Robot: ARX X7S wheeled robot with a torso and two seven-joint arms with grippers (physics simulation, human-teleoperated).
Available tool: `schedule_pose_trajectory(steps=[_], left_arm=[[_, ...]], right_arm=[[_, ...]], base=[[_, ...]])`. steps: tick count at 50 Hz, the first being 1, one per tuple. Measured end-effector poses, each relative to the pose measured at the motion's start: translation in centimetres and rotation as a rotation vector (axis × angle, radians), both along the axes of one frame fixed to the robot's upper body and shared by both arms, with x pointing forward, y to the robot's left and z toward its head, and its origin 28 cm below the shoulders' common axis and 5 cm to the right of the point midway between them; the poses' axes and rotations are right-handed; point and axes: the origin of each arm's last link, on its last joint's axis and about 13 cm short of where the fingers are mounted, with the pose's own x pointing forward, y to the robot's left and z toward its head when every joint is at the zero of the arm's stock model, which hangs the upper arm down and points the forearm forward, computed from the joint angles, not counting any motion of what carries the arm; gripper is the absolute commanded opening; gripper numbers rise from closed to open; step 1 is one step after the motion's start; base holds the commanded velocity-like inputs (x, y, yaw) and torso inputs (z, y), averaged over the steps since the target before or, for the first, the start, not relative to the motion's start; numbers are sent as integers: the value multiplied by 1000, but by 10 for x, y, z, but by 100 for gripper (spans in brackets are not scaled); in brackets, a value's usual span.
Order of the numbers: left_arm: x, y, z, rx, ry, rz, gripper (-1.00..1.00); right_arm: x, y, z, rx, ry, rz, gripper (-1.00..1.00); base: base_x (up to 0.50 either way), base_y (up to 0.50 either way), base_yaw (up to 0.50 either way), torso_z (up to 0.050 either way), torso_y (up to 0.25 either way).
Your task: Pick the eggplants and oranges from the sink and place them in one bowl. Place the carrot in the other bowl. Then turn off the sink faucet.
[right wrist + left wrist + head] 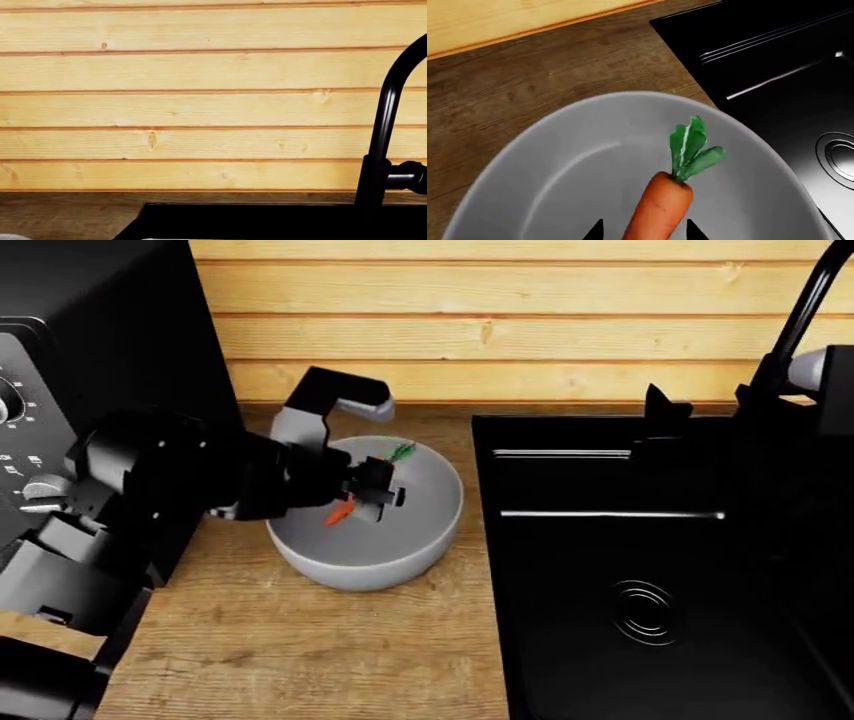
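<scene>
My left gripper (644, 231) hangs over the pale grey bowl (580, 165), shut on the carrot (660, 205); a black fingertip (595, 230) shows on each side of it. Its green leafy top (692, 147) points toward the wall. In the head view the grey bowl (400, 555) stands on the counter left of the black sink (601, 540), with the left gripper (376, 490) and carrot (342, 512) above it. The faucet (383, 125) rises at the sink's back. Dark parts of my right gripper (663, 410) blend into the sink. The eggplants, oranges and the white bowl are out of view.
A black appliance with dials (80, 360) stands at the left of the wooden counter (307, 650). A wooden plank wall (200, 100) backs the counter. A ringed drain (643, 612) sits in the near basin, where no produce shows.
</scene>
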Motion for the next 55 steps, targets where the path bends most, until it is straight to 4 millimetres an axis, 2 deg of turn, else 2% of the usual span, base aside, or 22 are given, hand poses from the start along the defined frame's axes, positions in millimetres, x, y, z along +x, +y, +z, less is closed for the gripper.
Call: schedule_pose_trajectory(steps=[7,15,20,25,36,46,55], left_arm=[[-1,0,4,-3,-18,8,100],[-11,2,21,-12,-82,11,100],[-21,5,35,-14,-161,24,100],[-34,8,41,29,-293,40,100],[-71,14,38,90,-529,140,100],[-101,21,41,127,-631,185,100],[-116,28,34,154,-675,228,100]], right_arm=[[0,0,-1,2,2,0,100],[1,1,0,0,5,10,100],[1,2,1,-2,-4,15,100],[4,3,3,-10,-20,18,100],[18,5,4,-16,-55,27,100],[22,5,1,-20,-61,30,100],[22,6,-1,-24,-60,44,100]], base=[[0,0,0,0,0],[0,0,0,0,0],[0,0,0,0,0],[0,0,0,0,0],[0,0,0,0,0],[0,0,0,0,0],[-261,-1,0,0,0]])
